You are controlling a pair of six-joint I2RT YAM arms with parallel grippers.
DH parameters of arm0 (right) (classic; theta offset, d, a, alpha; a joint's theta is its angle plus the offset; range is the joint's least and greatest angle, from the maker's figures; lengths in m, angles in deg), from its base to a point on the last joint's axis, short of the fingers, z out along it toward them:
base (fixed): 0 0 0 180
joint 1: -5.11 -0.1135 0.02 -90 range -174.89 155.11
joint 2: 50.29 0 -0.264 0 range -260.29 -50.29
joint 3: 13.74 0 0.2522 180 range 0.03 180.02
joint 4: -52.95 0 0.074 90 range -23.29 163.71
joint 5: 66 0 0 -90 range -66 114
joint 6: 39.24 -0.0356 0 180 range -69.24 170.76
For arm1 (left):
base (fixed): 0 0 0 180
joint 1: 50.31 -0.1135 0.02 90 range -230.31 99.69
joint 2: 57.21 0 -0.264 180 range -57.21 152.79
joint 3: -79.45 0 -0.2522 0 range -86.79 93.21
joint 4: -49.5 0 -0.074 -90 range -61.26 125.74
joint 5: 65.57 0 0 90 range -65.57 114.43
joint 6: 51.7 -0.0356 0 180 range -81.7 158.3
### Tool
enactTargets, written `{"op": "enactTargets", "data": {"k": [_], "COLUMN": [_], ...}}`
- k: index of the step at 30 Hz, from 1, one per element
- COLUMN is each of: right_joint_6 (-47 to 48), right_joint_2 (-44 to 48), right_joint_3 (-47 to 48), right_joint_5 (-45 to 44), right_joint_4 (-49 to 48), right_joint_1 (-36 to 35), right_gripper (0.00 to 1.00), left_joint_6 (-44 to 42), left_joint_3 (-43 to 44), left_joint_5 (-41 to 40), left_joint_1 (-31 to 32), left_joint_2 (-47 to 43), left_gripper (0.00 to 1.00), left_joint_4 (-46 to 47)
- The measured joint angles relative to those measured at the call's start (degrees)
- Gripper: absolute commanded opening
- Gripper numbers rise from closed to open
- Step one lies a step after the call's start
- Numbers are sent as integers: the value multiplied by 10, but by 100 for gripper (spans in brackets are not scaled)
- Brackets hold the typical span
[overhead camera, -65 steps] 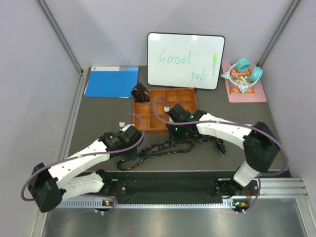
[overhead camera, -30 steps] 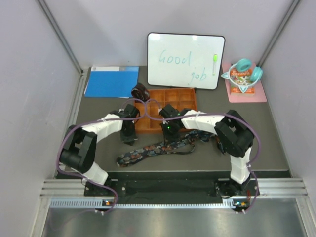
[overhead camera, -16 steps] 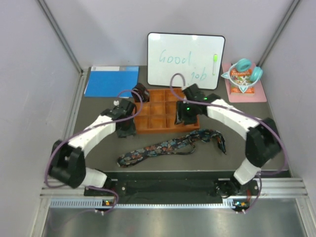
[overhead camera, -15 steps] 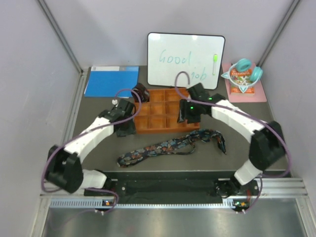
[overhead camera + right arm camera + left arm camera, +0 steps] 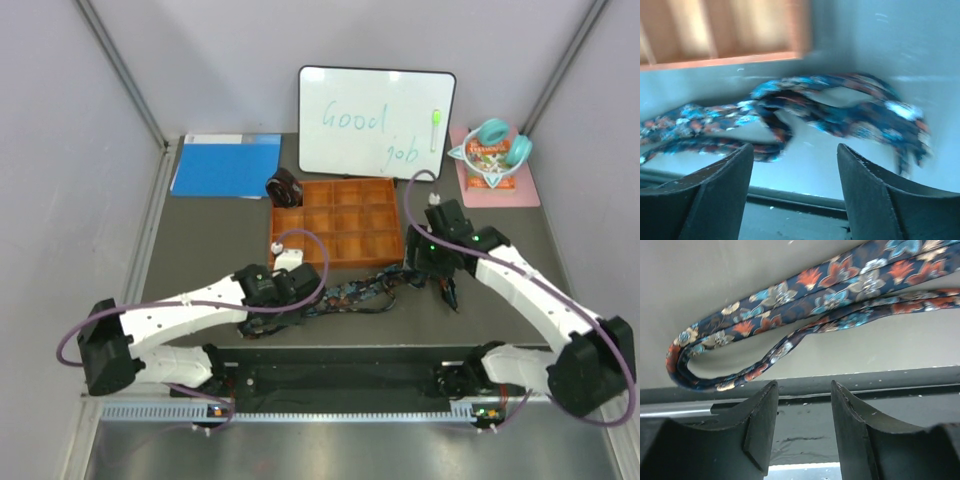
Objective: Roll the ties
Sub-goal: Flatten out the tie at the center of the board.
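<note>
The left pincer [image 5: 275,298] hung low over the left stretch of the navy floral tie [image 5: 350,293], near that strip's left end. Its jaws stood spread with nothing between them. In the left wrist view the tie lay just beyond the tips, doubled into two strands that met in a folded loop off to the left. The tips themselves sat over the dark rail [image 5: 880,382] along the near edge of the bench [image 5: 200,250]. The tie ran unrolled across the bench in front of the orange tray [image 5: 340,183], slanting from near-left up to the right. The brown tie [image 5: 284,188] sat as a small coil at the tray's far left corner, inside it and well apart from both pincers. The right pincer [image 5: 441,272] hovered above the floral tie's right end, jaws spread and empty. Its wrist view was blurred, yet showed the bunched fabric beyond the tips, not between them.
</note>
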Motion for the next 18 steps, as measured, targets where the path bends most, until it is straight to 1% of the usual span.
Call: {"op": "enactTargets", "data": {"k": [4,7,11,18], "right_joint_6": [-26,-49,-73,-101], "right_joint_2": [78,120,146,146], "right_joint_3": [-63,-94,-121,-148], "right_joint_5": [-39,-73,-114,-151], "right_joint_4": [3,15,26,31], "right_joint_1": [26,29,29,29], "right_gripper": [71,71,71,68], "left_joint_6": [17,25,27,30], "left_joint_3": [-12,-13,-20,-46], "left_joint_5": [-2,-7,-12,-9], "left_joint_1": [8,11,12,16], "left_joint_2": [-8,-10,-15,-29], "left_gripper": [56,58,59,59], "left_joint_4": [-17,-27,-36,-45]}}
